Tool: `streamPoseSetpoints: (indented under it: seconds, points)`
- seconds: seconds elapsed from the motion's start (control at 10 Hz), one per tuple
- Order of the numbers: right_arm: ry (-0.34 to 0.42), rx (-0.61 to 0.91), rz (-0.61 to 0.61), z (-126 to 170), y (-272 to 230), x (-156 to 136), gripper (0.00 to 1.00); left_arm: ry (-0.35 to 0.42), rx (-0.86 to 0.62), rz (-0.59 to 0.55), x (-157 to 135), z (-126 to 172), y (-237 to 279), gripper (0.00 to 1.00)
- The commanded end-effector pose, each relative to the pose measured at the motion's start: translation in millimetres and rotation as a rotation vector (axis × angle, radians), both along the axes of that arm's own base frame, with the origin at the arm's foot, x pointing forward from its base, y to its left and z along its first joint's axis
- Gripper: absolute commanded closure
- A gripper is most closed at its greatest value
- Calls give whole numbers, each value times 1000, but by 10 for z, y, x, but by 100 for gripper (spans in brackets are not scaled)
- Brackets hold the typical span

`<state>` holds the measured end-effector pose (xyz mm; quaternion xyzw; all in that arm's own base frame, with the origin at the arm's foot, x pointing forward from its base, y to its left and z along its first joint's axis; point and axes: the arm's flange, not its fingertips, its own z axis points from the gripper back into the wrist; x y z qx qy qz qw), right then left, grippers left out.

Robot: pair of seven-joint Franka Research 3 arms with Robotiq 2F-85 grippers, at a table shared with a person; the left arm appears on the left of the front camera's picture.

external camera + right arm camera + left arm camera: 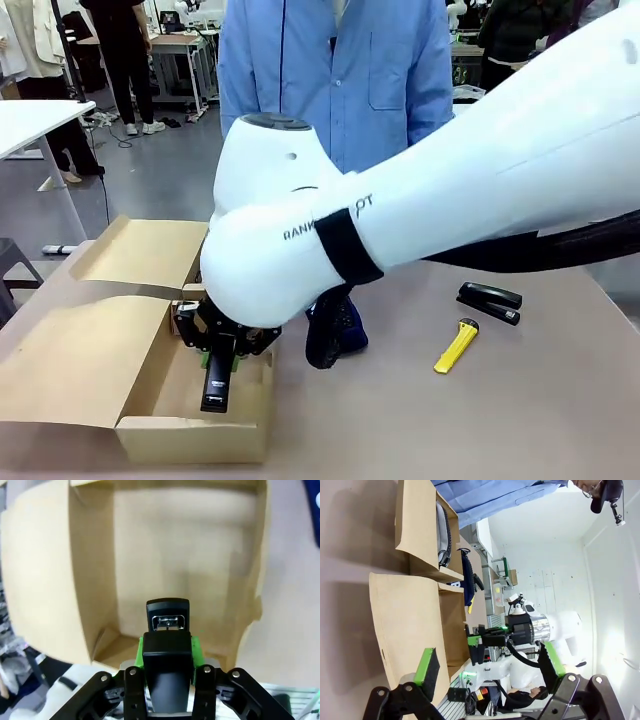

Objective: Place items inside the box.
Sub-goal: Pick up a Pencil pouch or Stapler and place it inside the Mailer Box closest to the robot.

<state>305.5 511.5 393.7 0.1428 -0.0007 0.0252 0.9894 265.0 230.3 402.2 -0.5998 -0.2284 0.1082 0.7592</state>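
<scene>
My right gripper (222, 352) reaches across to the open cardboard box (195, 438) and is shut on a black stapler (216, 385) that hangs down into its near end. In the right wrist view this stapler (167, 625) sits between the green pads (195, 647) over the bare box floor (175, 555). A navy pouch (335, 325), a yellow utility knife (456, 346) and a second black stapler (490, 302) lie on the table to the right. My left gripper (489, 662) is open, off to the side of the box (405, 615). A grey pouch (442, 527) lies in a second open box, beyond the first.
A person in a blue shirt (335, 70) stands at the far side of the table. The boxes' flaps (70, 360) spread out flat to the left. My right arm (450, 200) spans the middle of the table, hiding part of it.
</scene>
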Motion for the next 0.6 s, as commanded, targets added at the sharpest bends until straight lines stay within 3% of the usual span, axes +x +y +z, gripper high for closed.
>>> streamPoseSetpoints:
  seconds: [0.0, 0.4, 0.5]
  points:
    - [-74, -64, -35, -44, 188, 27, 63, -22, -4, -8, -16, 12, -7, 0]
    - [-58, -79, -45, -250, 183, 157, 63, -22, -4, -8, -16, 12, -7, 0]
    - [-56, -82, -49, -259, 175, 177, 21, -22, -4, -8, -16, 12, -7, 0]
